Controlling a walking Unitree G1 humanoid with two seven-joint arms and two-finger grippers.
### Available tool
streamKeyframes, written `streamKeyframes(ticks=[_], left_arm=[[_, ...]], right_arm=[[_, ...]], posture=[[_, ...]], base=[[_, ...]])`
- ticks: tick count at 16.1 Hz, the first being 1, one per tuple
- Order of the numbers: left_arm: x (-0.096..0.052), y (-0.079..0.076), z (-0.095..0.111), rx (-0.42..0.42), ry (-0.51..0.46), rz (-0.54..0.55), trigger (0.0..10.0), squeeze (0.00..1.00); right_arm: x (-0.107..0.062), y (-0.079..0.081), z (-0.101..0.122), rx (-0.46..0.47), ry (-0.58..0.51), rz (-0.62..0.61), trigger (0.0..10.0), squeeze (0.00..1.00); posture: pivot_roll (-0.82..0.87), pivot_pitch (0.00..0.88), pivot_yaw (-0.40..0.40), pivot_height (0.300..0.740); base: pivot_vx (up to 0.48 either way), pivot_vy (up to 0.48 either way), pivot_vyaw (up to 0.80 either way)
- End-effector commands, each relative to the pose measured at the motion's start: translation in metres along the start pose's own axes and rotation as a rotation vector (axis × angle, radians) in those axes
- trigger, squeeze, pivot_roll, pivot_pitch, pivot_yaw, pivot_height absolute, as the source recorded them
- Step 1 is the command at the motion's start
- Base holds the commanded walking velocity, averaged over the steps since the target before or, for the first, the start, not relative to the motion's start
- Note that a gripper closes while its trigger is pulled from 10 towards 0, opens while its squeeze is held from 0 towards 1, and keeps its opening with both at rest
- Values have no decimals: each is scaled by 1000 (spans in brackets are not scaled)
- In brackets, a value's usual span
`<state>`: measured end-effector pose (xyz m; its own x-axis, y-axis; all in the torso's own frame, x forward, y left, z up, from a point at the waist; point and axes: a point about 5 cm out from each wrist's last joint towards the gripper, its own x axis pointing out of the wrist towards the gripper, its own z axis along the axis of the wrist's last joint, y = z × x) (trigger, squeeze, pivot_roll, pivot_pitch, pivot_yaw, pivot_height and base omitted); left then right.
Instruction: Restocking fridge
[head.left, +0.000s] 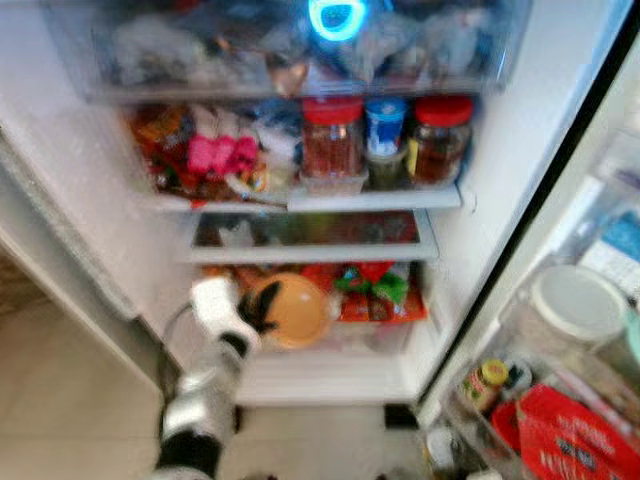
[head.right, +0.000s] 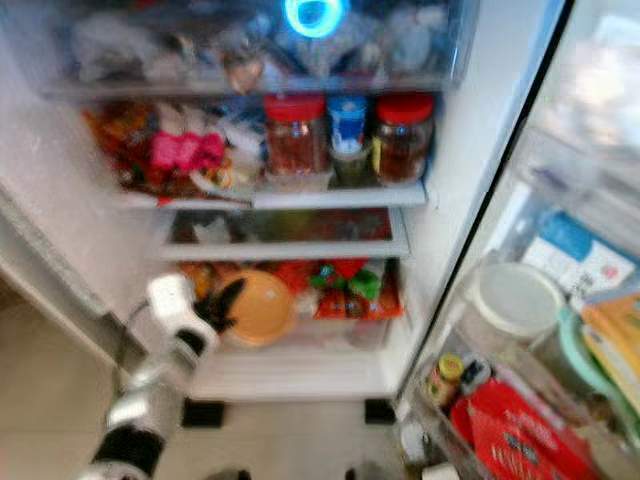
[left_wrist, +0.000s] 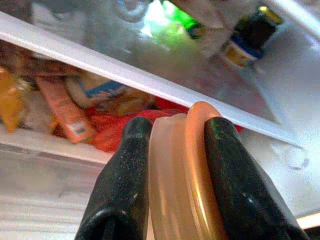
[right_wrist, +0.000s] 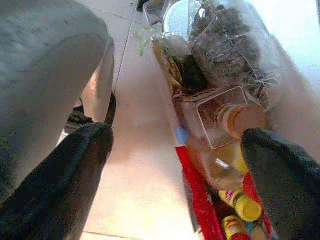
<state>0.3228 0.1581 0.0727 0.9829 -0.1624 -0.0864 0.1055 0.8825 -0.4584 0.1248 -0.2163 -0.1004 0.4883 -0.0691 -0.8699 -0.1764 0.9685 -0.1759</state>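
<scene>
I am facing the open fridge (head.left: 90, 230), and my left gripper (head.left: 262, 310) is reaching into its lowest compartment. Its two black fingers (left_wrist: 125, 185) are pinching a pale tub with an orange lid (left_wrist: 187, 175), one finger on the lid and one on the tub's bottom, so the tub is standing on edge between them. In the head views the lid (head.left: 295, 308) is showing its round face at the front of the bottom drawer (head.left: 330, 335), just left of the red and green packets (head.left: 375, 290) lying there. A flat tray (head.left: 310, 232) is sitting on the shelf right above it.

Higher up, two red-capped jars (head.left: 333, 140) are standing on the middle shelf with a blue-capped jar (head.left: 385, 135) between them; pink packets (head.left: 215, 155) are lying to their left. The top drawer (head.left: 280, 55) is holding blurred bags, and a blue light ring (head.left: 337, 17) is glowing above them.

The door (head.left: 590, 330) is hanging open on my right, its racks carrying a white-lidded tub (head.left: 575, 305), a red pack (head.left: 575, 435) and a small yellow-capped bottle (head.left: 485, 385).

My right gripper (right_wrist: 180, 175) is hanging low with its fingers (right_wrist: 60, 175) spread wide apart and nothing between them, looking at the tiled floor (right_wrist: 140, 165) and the door rack's bottles (right_wrist: 240, 205).
</scene>
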Motion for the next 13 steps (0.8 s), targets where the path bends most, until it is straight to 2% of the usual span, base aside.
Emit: streamKeyframes(ticks=[1, 7, 10, 13], left_arm=[[2, -7, -3, -30, 7, -22, 10000, 0], [3, -6, -4, -91, 25, -41, 10000, 0], [2, -10, -8, -171, 57, -93, 10000, 0], [2, -8, -7, -228, 47, -97, 10000, 0]], right_arm=[[1, 18, -1, -24, 8, 68, 10000, 0], [0, 18, -2, -15, 11, 68, 10000, 0], [0, 19, -3, -17, 13, 70, 10000, 0], [0, 21, -2, -18, 14, 73, 10000, 0]], posture=[[-105, 81, 61, 657], [-108, 82, 62, 657], [-108, 82, 63, 657], [-107, 84, 62, 657]], base=[[251, 0, 0], [249, 0, 0], [254, 0, 0], [259, 0, 0]])
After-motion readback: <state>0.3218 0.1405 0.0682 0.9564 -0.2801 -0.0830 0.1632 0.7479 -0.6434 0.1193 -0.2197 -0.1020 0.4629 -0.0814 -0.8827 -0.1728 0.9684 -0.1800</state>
